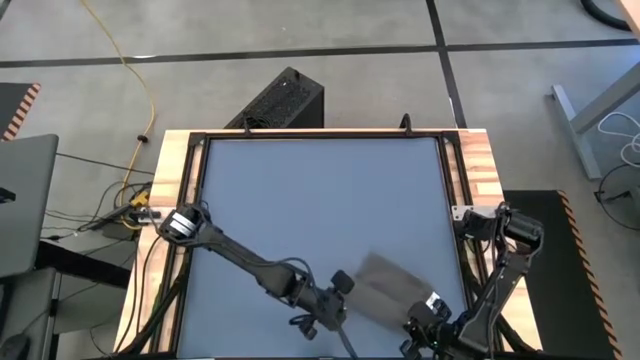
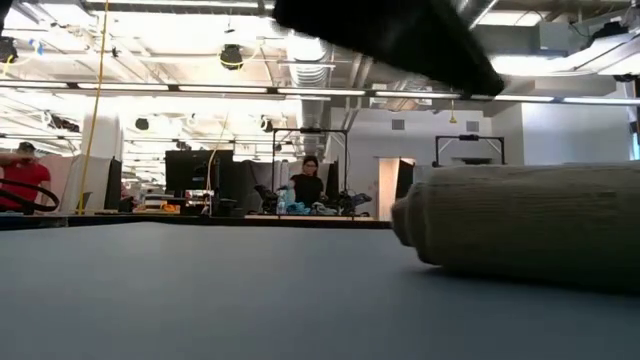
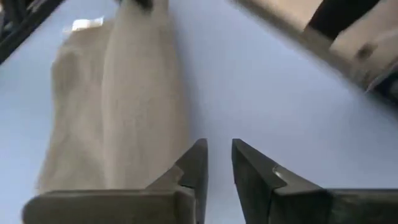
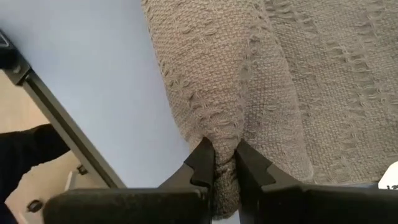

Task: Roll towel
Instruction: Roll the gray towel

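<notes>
— Right gripper (image 4: 225, 163) was pinched tight on a fold of the towel (image 4: 267, 81), fingers closed with weave bunched between them. On the table (image 1: 300, 190) seen from above, it sat down near five o'clock.

— And the left gripper (image 3: 217, 163)?

— Fingers nearly together, a thin gap between them, holding nothing. It hung just beside the towel's near end, at about six o'clock on the table, touching the cloth lightly at most; I could not tell for sure.

— Where did the towel (image 1: 392, 287) lie?

— Between the two grippers, low on the blue mat toward five o'clock, well away from the far edge. From table height the towel (image 2: 520, 225) read as a thick roll lying on its side, one coiled end pointing left. The left wrist view showed a rounded roll with a flatter strip alongside and the white tag (image 3: 83, 24) at the far end.

— So which step was that?

— My judgement: late in the rolling, most of the cloth wound up and a last flap left flat.

— Next move?

— Probably carrying the pinched edge over that remaining strip, keeping the roll tight, with the left gripper steadying the other end so it didn't skew or loosen.
</notes>
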`<state>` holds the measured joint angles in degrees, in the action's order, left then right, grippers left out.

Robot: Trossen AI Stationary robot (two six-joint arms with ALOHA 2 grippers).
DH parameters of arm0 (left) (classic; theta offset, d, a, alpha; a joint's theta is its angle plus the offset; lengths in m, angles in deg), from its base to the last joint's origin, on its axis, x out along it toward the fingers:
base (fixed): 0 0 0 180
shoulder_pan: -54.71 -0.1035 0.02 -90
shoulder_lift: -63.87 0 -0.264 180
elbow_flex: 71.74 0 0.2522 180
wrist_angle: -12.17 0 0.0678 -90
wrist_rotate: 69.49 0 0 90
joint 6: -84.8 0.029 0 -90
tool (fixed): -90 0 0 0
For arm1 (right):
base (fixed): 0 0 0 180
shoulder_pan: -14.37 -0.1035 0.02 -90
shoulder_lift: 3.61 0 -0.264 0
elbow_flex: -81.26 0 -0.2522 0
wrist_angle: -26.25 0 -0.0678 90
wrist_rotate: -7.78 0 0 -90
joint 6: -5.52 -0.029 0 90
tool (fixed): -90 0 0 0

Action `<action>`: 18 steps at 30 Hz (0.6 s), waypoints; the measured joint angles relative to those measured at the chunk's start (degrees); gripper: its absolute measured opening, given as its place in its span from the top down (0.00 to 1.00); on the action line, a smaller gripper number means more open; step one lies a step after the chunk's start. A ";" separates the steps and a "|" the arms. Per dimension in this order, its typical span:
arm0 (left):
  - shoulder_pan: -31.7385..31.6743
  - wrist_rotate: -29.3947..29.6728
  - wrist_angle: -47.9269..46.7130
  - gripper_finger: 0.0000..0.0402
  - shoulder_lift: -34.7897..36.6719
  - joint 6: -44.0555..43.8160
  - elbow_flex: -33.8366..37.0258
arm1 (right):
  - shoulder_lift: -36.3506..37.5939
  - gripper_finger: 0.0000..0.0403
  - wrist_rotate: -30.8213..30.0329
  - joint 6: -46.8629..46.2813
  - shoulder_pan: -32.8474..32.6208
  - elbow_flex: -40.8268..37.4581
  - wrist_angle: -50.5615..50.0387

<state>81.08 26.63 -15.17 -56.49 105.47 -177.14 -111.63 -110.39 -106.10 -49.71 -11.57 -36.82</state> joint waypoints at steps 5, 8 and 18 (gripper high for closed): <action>-0.37 6.51 0.75 0.73 -0.48 1.65 -0.12 | 0.06 0.87 -0.21 -1.07 -0.93 0.00 -0.04; -1.06 4.32 1.75 0.62 -1.26 2.22 -0.15 | 0.09 0.87 -0.21 -1.08 -0.93 0.00 -0.25; -2.03 10.71 5.84 0.32 -7.18 6.59 1.27 | 0.09 0.87 -0.24 -1.41 -0.63 0.02 -0.86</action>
<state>79.05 37.34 -9.33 -63.67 112.06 -175.87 -111.55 -110.63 -107.52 -50.34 -11.55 -37.68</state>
